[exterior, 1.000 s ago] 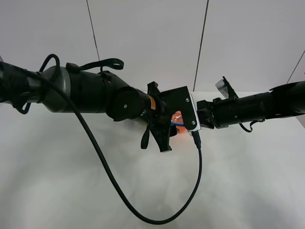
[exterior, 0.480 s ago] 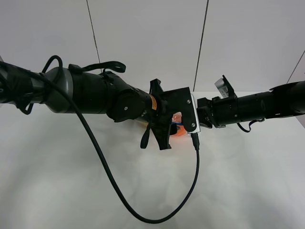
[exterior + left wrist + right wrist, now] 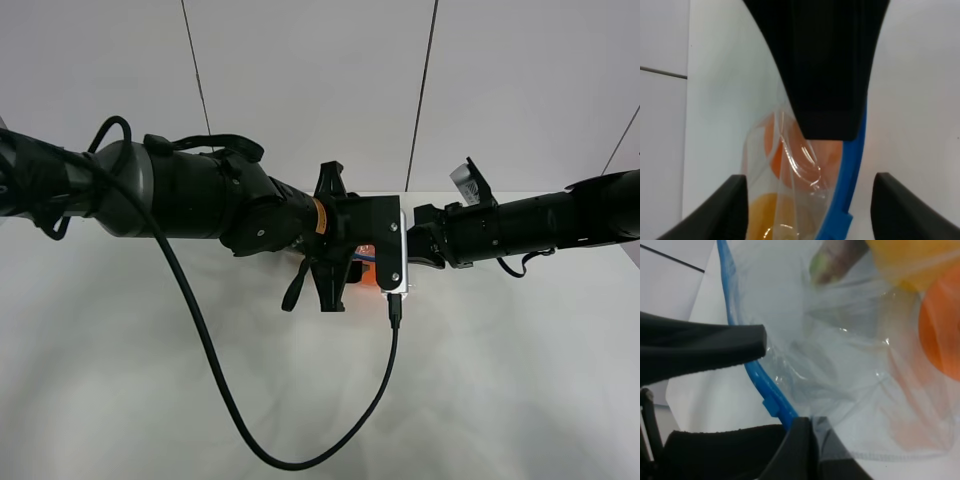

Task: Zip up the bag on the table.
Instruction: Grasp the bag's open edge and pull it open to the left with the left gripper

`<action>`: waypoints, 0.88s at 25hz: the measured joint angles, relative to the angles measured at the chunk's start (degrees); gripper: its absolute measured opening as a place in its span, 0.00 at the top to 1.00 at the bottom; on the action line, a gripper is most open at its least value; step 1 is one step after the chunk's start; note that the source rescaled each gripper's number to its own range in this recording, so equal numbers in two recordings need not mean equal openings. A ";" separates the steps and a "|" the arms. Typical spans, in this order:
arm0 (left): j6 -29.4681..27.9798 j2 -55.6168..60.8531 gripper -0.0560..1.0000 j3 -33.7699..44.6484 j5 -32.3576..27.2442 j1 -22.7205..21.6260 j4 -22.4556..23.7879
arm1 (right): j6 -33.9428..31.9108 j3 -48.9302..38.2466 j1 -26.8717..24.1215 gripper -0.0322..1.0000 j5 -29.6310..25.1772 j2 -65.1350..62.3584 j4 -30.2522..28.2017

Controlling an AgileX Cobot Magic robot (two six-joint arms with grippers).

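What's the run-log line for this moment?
right hand: shut on bag at zipper strip | left hand: open, straddling strip

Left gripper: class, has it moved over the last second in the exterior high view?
No. The left gripper has stayed in place, only turning slightly at the wrist.
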State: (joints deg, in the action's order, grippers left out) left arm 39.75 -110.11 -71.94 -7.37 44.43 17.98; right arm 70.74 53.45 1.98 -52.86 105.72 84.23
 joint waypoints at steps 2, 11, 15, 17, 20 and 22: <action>0.00 0.00 0.23 0.00 0.00 0.00 0.22 | 0.00 0.00 0.00 0.97 0.00 0.00 0.14; 0.00 0.00 0.42 0.00 -1.60 0.00 1.57 | 0.00 0.00 0.00 0.97 -0.04 0.00 0.25; 0.00 0.00 0.52 0.00 -1.72 0.00 2.20 | 0.00 0.00 0.00 0.97 0.01 0.00 0.25; 0.05 0.00 0.57 0.00 -1.72 0.00 2.20 | 0.00 0.00 0.00 0.97 0.01 0.00 0.37; 1.10 0.00 0.68 0.00 -1.92 0.00 2.20 | 0.00 0.00 0.00 0.97 0.01 0.00 0.69; 1.88 0.00 0.77 0.00 -2.03 0.00 2.20 | 0.00 0.00 0.00 0.97 0.01 0.00 0.87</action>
State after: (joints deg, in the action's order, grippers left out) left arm 41.63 -110.11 -71.94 -9.40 44.43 20.17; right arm 70.74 53.45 1.98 -52.86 105.72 85.09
